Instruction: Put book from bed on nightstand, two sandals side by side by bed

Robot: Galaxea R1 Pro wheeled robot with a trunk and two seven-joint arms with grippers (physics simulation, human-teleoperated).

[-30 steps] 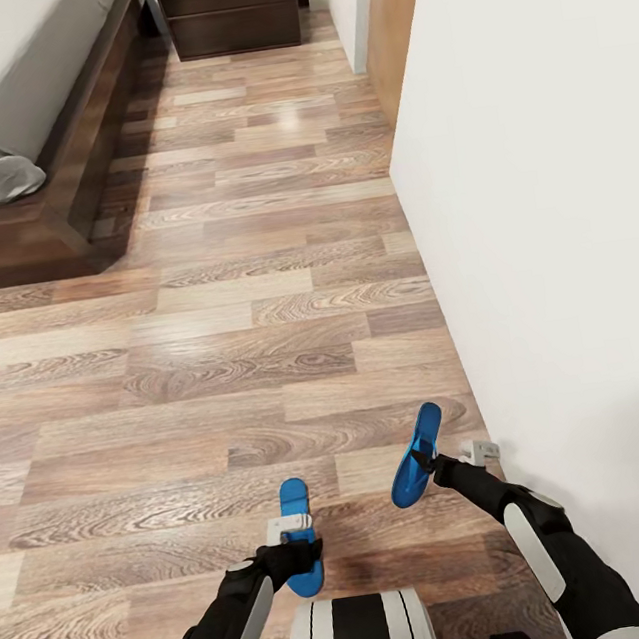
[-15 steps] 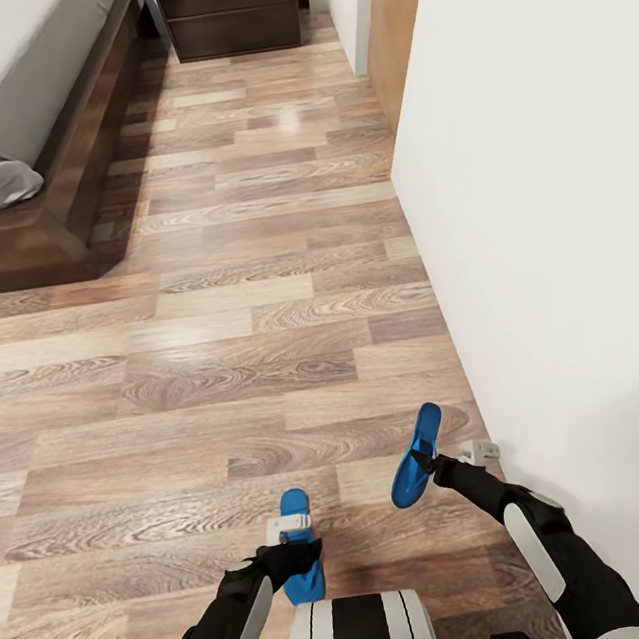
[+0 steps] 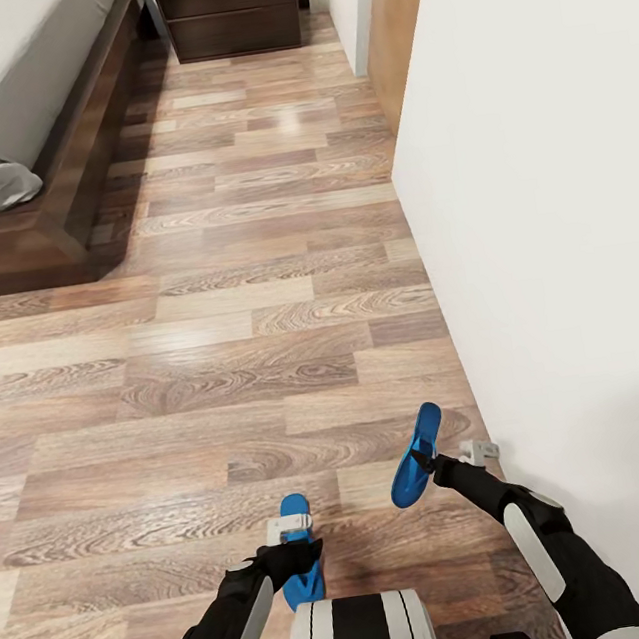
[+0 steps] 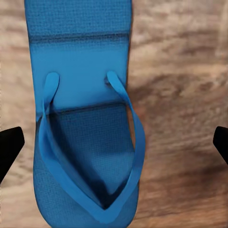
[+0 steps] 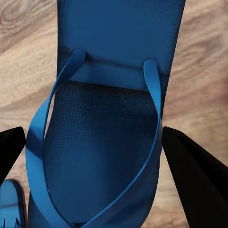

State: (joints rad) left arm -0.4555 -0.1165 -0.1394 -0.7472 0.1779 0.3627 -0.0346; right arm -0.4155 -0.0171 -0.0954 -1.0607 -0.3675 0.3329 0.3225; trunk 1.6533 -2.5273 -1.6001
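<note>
I am carrying a sandal in my right hand only. My left gripper [image 3: 293, 543] is open above the left sandal [image 3: 300, 552] near its strap end, its long axis running straight ahead toward 12 o'clock and lying roughly level on the floor [image 3: 263, 347]. In the left wrist view that sandal [image 4: 85, 114] is sitting between my dark fingertips [image 4: 9, 147], strap side toward the camera. My right gripper [image 3: 432, 466] is pinching the right sandal [image 3: 416, 456], which is tipping up on edge, its long axis pointing toward about 1 o'clock; in the right wrist view this sandal [image 5: 104, 118] is lying between my fingers [image 5: 194, 175].

Both arms are held low and bent in front of my trunk, the right one just beside the white wall [image 3: 550, 229]. The bed [image 3: 22, 127] is lying well ahead at about 11 o'clock, so my left arm is on the nearer side to it. The nightstand [image 3: 230, 8] is standing beyond it, near 12 o'clock. I judge that I must roll forward and left before setting the right sandal down beside the bed frame
</note>
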